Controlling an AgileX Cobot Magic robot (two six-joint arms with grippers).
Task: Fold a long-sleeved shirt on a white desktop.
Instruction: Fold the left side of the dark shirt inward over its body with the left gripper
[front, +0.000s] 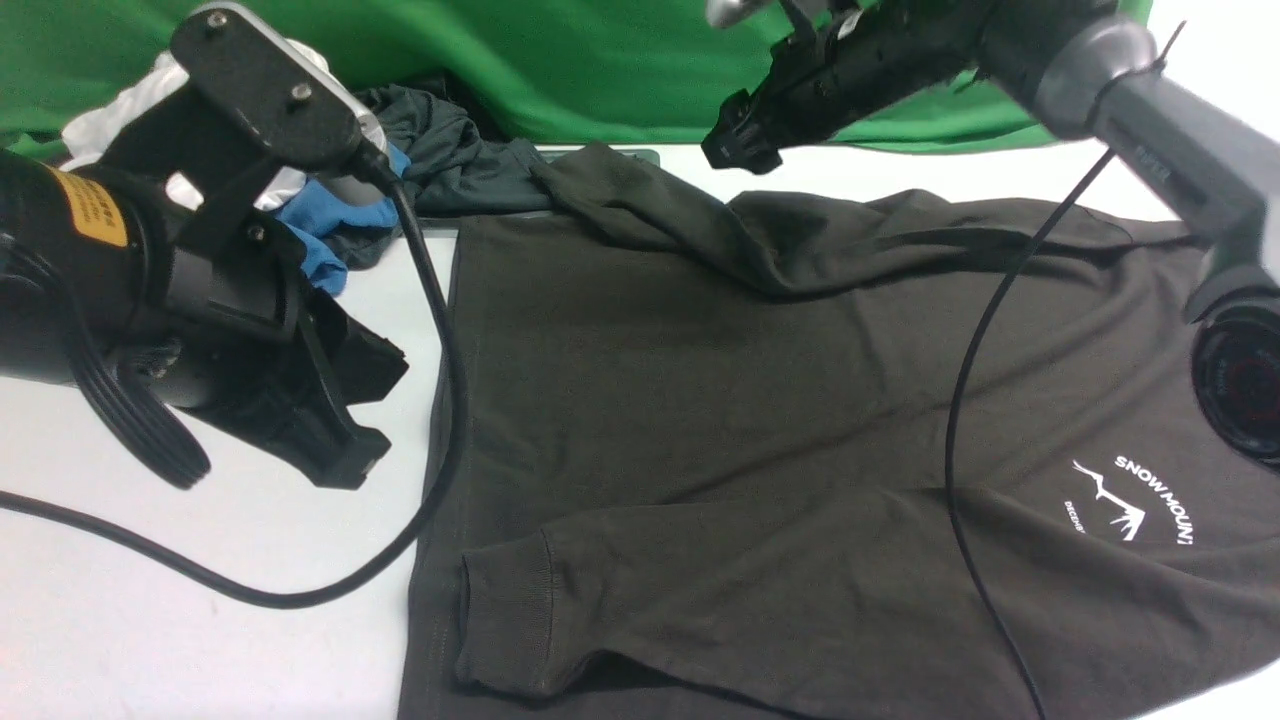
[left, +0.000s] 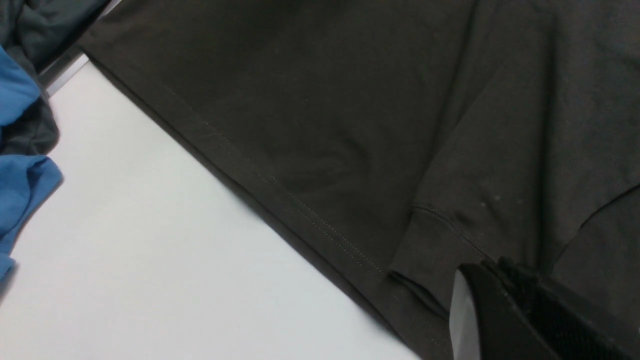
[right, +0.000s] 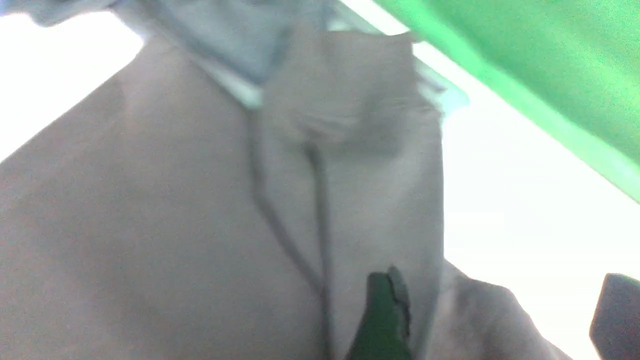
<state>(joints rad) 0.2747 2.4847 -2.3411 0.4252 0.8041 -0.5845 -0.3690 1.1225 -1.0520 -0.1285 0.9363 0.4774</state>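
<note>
In the front view the shirt (front: 700, 400) lies spread flat on the white surface (front: 200, 620). Its long axis runs side to side, with the hem (front: 445, 400) toward the left edge and the logo chest toward the right. Both sleeves are laid over the body: the far sleeve (front: 700, 215) along the far edge and the near cuff (front: 505, 610) close to the hem. The left pincer (front: 345, 440) hangs closed and empty just left of the hem, so that arm is the nearer one to it. The right pincer (front: 740, 150) hovers above the far sleeve, clear of the cloth.

In the left wrist view the stitched hem (left: 260, 180) crosses the picture on a slant, bare surface (left: 150, 250) on one side and shirt on the other. The cuff (left: 430, 240) rests just inside the hem, close to the pincer's dark tip (left: 500, 315). Blue cloth (left: 20, 165) sits well apart.

The right wrist view is blurred. The right pincer's (right: 500, 310) fingers stand wide apart and grip nothing. The sleeve (right: 350, 150) stretches away below them toward the piled clothes.

The next fold probably starts at the far sleeve, which suits the right arm.
</note>
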